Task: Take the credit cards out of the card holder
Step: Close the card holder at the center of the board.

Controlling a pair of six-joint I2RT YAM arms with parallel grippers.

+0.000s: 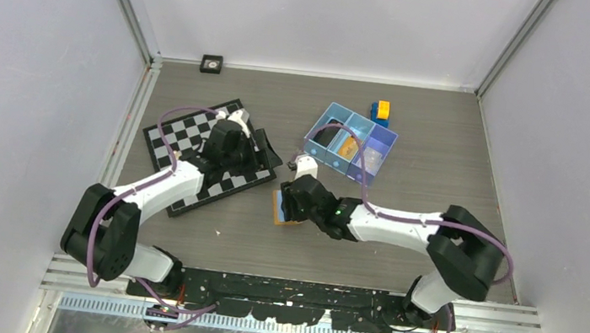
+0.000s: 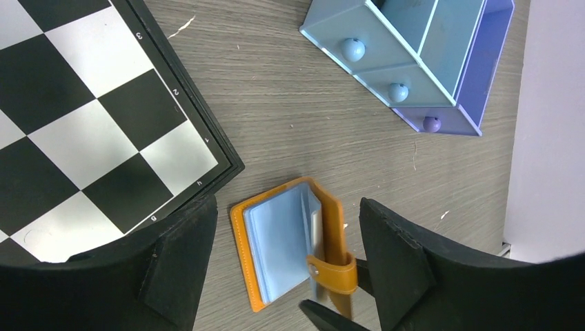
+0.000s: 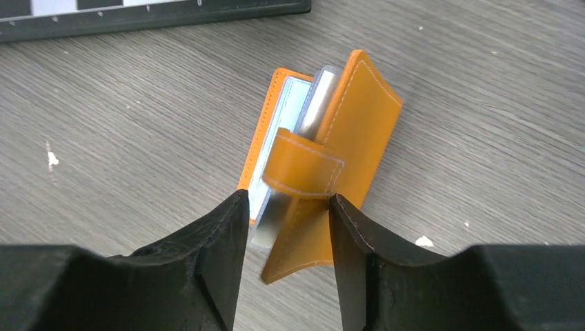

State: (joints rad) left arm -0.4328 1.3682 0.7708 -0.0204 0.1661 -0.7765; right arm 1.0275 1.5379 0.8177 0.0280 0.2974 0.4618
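The orange card holder (image 1: 278, 212) lies open on the table between the chessboard and the blue tray. Its light bluish-grey sleeves (image 2: 279, 241) show, and its cover (image 3: 359, 117) with the closing tab (image 3: 300, 165) stands tilted up. A silvery sleeve edge (image 3: 314, 107) shows beside the cover. My right gripper (image 3: 286, 200) is open low over the holder, its fingers either side of the raised cover, the right finger (image 3: 352, 234) against it. My left gripper (image 2: 288, 202) is open and empty, high by the chessboard's corner, and the holder (image 2: 331, 227) shows between its fingers far below.
A black-and-white chessboard (image 1: 181, 165) lies left of the holder under my left arm. The blue three-compartment tray (image 1: 351, 142) with small items stands behind it, a yellow-and-blue block (image 1: 381, 112) beyond. A small black object (image 1: 212, 64) sits at the back wall.
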